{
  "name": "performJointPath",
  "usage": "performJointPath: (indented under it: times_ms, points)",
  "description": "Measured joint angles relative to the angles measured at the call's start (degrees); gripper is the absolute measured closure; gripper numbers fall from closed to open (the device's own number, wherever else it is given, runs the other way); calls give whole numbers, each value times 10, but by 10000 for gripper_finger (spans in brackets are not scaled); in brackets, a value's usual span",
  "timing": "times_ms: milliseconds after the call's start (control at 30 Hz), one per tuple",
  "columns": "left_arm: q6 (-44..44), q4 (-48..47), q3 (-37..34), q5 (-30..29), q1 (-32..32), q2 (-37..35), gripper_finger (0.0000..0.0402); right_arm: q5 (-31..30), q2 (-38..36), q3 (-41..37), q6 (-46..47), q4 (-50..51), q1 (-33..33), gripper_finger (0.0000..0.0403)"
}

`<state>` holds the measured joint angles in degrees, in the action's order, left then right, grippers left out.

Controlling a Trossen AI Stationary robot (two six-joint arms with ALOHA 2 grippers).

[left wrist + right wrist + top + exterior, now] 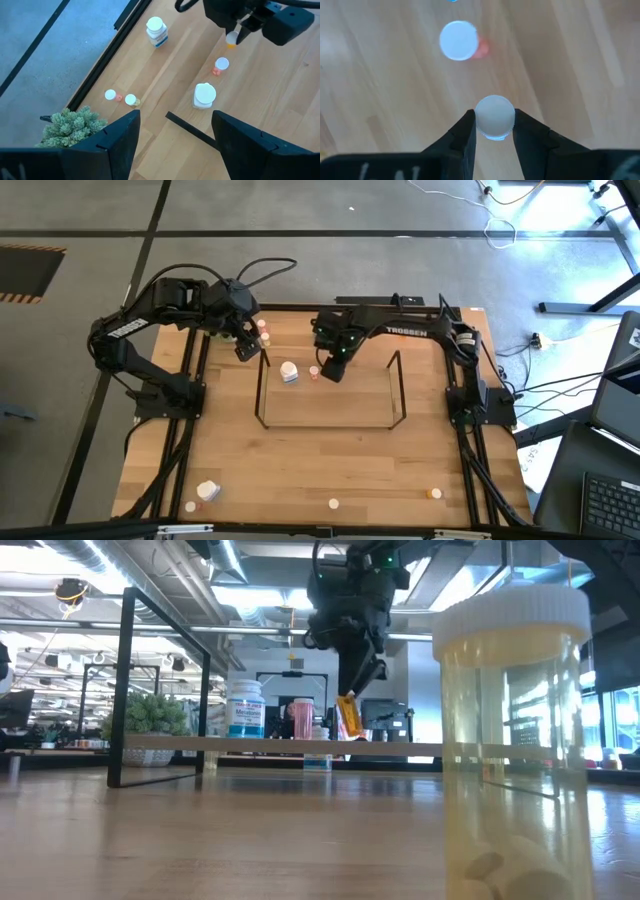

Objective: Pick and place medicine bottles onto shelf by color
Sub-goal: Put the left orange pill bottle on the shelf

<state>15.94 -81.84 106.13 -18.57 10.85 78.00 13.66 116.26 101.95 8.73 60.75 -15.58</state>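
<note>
right gripper: clamped on orange bottle, above shelf
left gripper: wide, empty, 10 o'clock

A grey floor marked by dark joint lines is seen around the light wooden surface. Cables are strewn across the floor at the far right, where bright light falls. In the low view, an open ceiling with exposed ducts and strip lights is shown, and desks with monitors are ranged behind.
</note>
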Motion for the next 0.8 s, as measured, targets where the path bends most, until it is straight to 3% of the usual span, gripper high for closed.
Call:
performJointPath:
  times_ms: [400, 800]
  points:
    - [1, 0, 0, 0, 0, 0, 160, -11, -4, 0, -15, 1, 2, 287]
    - [0, 0, 0, 0, 0, 0, 160, -28, -93, 0, -46, -24, 9, 287]
